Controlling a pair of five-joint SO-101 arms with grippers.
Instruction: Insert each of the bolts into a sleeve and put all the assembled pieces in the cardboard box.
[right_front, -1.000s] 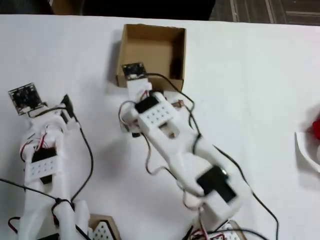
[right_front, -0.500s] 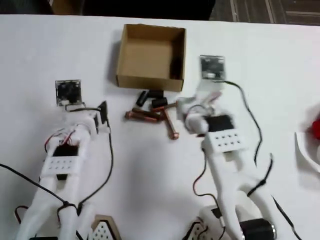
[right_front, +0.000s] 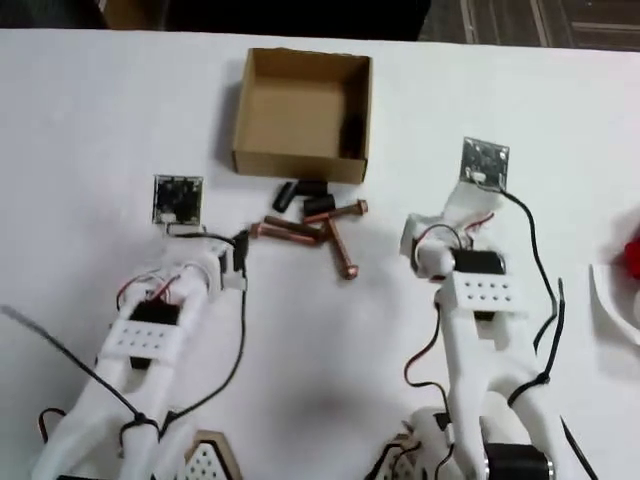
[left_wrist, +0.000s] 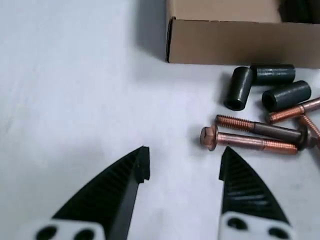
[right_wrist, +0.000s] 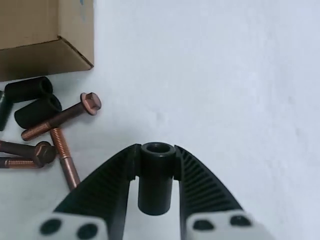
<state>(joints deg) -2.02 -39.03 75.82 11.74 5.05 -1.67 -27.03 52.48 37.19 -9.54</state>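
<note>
On the white table (right_front: 100, 100), toward its far edge, the box (right_front: 290, 163) is set with its top open. The left gripper (left_wrist: 185, 162) is held spread wide near the bolts (left_wrist: 245, 141), which are heaped before the box with three black sleeves (left_wrist: 272, 74). Another sleeve (right_wrist: 156, 180) is clamped in the right gripper (right_wrist: 156, 150), well apart from the heap.

white table (right_front: 560, 120) | white dish (right_front: 602, 292), right edge | red item (right_front: 633, 255)

no readable text, labels or numbers on anything
</note>
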